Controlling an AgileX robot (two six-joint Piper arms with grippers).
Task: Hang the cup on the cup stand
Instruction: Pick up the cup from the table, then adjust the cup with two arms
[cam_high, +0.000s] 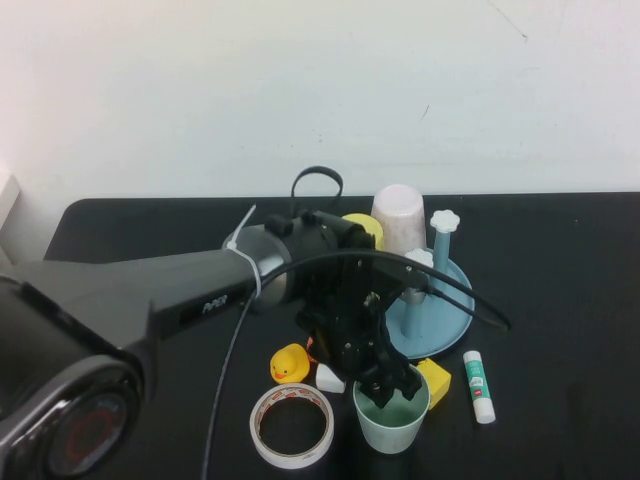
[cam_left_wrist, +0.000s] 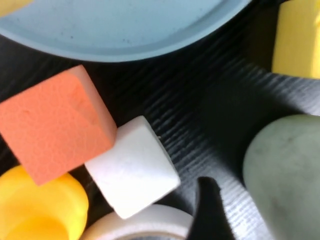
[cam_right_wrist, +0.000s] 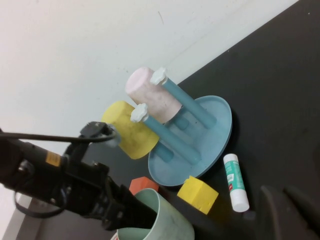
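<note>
The left arm (cam_high: 180, 300) reaches across the table from the left and bends down at the wrist. The left gripper (cam_high: 392, 388) hangs at the rim of the cup (cam_high: 392, 425), and one finger (cam_right_wrist: 131, 212) dips inside it. Its jaws are spread wide and do not squeeze the cup. The cup stands upright near the front of the table, mouth up, just in front of the stand (cam_high: 440, 318).

The right gripper (cam_right_wrist: 287, 210) is off to the right side, raised above the table, with its jaws closed on nothing.

The table (cam_high: 560, 300) is black. Behind it is a plain white wall (cam_high: 320, 90). On the stand, a yellow cup (cam_right_wrist: 131, 131) and a pink cup (cam_right_wrist: 150, 97) sit upside down on pegs. Near the green cup lie a tape roll (cam_high: 291, 426), a duck (cam_high: 289, 364), a white block (cam_left_wrist: 132, 167), an orange block (cam_left_wrist: 52, 122), a yellow block (cam_high: 434, 381) and a glue stick (cam_high: 478, 386).
</note>
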